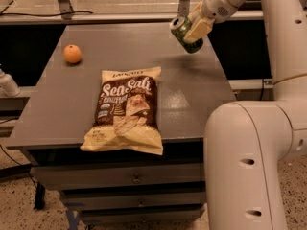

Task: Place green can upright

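The green can (pixel 183 34) is held in the air above the far right part of the grey table (pixel 192 95), tilted with its silver end pointing up and to the left. My gripper (pixel 192 31) is shut on it, with a pale finger (pixel 197 28) across the can's side. The white arm comes in from the upper right.
A Sea Salt chip bag (pixel 125 109) lies flat at the table's front middle. An orange fruit (pixel 72 54) sits at the far left. My white arm's lower link (pixel 249 166) stands at the table's right front. A rail runs behind the table.
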You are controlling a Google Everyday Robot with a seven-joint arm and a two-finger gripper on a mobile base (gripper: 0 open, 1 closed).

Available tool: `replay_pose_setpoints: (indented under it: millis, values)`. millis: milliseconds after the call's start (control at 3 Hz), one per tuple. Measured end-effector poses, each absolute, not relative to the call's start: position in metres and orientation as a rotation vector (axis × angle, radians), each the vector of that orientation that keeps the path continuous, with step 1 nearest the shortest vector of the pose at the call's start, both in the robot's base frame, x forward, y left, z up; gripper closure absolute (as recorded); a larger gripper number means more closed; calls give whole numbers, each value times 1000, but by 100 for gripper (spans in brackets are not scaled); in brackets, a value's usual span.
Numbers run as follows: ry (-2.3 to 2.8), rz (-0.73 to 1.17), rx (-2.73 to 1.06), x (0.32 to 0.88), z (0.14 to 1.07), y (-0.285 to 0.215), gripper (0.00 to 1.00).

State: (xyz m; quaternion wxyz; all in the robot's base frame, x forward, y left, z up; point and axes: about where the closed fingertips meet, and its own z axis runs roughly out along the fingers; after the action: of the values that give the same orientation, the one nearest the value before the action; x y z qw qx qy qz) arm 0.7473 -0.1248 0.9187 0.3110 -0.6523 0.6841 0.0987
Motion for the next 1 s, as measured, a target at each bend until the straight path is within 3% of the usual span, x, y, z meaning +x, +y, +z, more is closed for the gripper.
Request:
replay_pose_setpoints:
  millis: [1000]
  values:
    - [1765,539,-1076,752,960,-209,100]
